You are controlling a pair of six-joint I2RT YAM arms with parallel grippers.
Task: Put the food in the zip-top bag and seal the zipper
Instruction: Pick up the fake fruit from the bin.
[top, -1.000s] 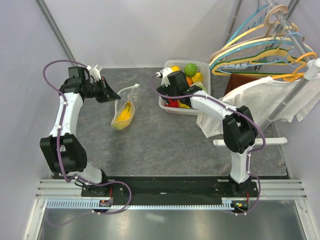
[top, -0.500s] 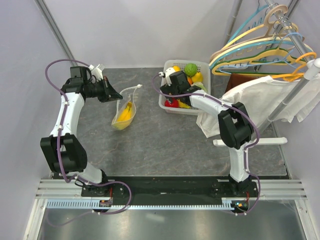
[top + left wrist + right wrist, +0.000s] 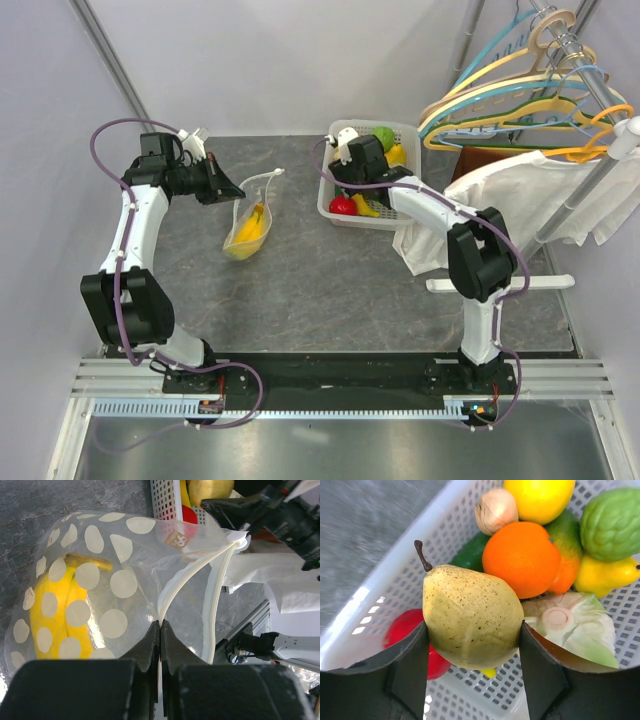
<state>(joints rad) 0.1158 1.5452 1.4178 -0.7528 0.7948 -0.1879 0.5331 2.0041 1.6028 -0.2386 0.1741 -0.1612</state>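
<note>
1. Fruit lies heaped in the white slotted plastic basket (image 3: pixel 405 128), at about one o'clock on the grey stone-patterned table (image 3: pixel 330 290) in the overhead view.
2. The right gripper (image 3: pixel 472 630) reaches into that basket and is clenched on a speckled yellow-green toy pear (image 3: pixel 470 605). Both dark fingers (image 3: pixel 410 665) press its flanks. Whether the pear is off the pile cannot be told.
3. Around the pear in the wrist view are:
   - a round orange toy fruit (image 3: pixel 522 557) at one o'clock, with a smooth yellow lemon (image 3: pixel 540 497) beyond it
   - a bumpy green fruit (image 3: pixel 612 522) at two o'clock
   - a pale cabbage-like piece (image 3: pixel 575 630) at three o'clock
   - a glossy red fruit (image 3: pixel 412 630) at eight o'clock
4. The clear dotted zip-top plastic bag (image 3: pixel 248 225) lies at ten o'clock on the table, well apart from the basket.
5. The left gripper (image 3: pixel 160 630) is pinched tight on the cream zipper strip (image 3: pixel 182 582) along one lip. The bag's mouth gapes open, with the small white slider tab (image 3: pixel 243 541) at its far end.
6. A yellow toy banana (image 3: pixel 52 615) sits inside the bag — down near the closed end.
7. A white cloth garment (image 3: pixel 520 195) hangs at three o'clock, just beside the basket.
</note>
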